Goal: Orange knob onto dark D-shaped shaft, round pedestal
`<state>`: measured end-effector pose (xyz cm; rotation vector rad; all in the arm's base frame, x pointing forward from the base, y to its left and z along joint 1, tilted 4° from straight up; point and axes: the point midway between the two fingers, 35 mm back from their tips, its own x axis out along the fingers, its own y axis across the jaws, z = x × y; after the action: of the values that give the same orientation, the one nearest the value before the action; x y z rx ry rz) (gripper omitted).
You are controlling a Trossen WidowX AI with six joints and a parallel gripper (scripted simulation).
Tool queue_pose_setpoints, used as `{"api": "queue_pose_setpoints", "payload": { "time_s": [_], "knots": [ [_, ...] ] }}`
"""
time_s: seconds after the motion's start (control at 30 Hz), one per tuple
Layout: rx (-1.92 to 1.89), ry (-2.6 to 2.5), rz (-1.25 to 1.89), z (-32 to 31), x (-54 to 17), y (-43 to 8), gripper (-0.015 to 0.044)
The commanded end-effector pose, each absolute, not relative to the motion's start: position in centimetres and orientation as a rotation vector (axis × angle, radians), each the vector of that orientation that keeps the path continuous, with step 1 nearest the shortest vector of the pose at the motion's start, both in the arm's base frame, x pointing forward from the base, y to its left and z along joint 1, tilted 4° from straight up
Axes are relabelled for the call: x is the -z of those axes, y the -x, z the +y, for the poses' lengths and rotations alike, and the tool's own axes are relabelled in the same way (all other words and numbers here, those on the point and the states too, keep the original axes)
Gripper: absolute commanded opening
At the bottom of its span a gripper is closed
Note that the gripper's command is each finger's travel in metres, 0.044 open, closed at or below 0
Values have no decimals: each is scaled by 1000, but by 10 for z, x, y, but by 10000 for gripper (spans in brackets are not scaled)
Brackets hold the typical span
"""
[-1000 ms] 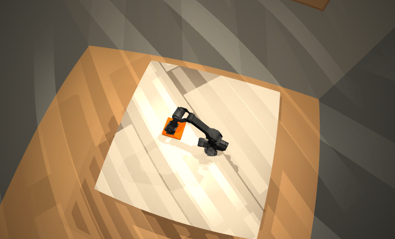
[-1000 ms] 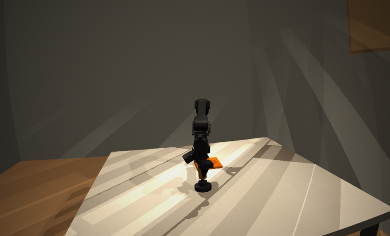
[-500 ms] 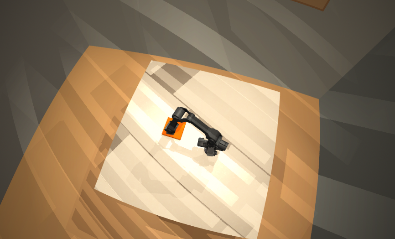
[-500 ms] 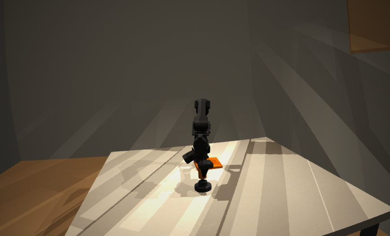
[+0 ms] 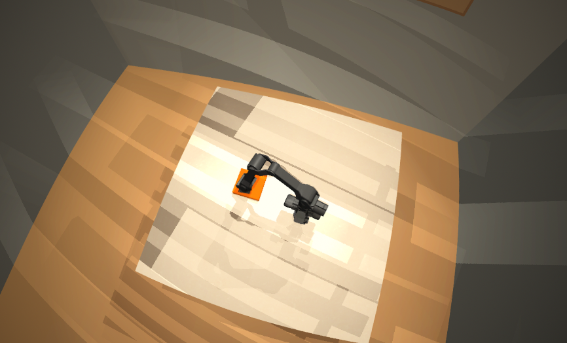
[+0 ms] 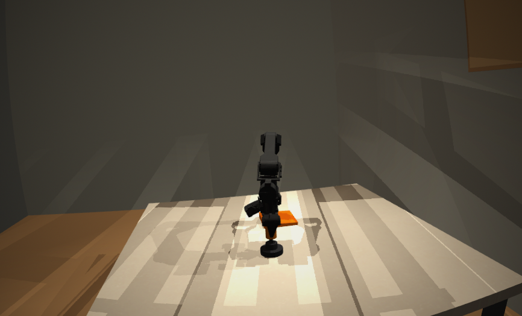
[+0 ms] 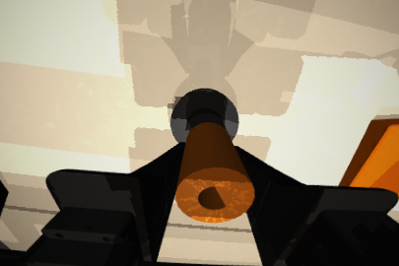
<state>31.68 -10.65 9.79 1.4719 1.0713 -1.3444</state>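
The orange knob (image 6: pixel 267 234) (image 7: pixel 207 148) is an upright cylinder held between the two fingers of my gripper (image 6: pixel 271 234) (image 7: pixel 208 149). The gripper is shut on it. In the wrist view a dark hole (image 7: pixel 210 198) shows in the knob's near end. The round black pedestal (image 6: pixel 271 251) (image 7: pixel 205 97) stands directly below the knob. In the exterior view a short dark bit of shaft (image 6: pixel 271 240) shows between the knob's lower end and the pedestal, so the knob is not down on it. Whether the knob touches the shaft's tip is unclear. The shaft's flat side is hidden. In the top view the arm hides knob and pedestal.
The arm's base stands on an orange square plate (image 5: pixel 258 194) (image 6: pixel 289 218) (image 7: pixel 381 163), behind the pedestal in the exterior view. The pale table top (image 5: pixel 326 130) (image 6: pixel 389 259) carries striped shadows. Its edges lie well away from the pedestal.
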Motion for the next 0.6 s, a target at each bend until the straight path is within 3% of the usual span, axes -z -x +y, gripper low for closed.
{"api": "queue_pose_setpoints", "payload": {
  "time_s": [0.0, 0.57],
  "knots": [
    [1344, -1479, 1061, -107, -98, -320, 0],
    [1344, -1479, 1061, -107, -95, -318, 0]
  ]
}}
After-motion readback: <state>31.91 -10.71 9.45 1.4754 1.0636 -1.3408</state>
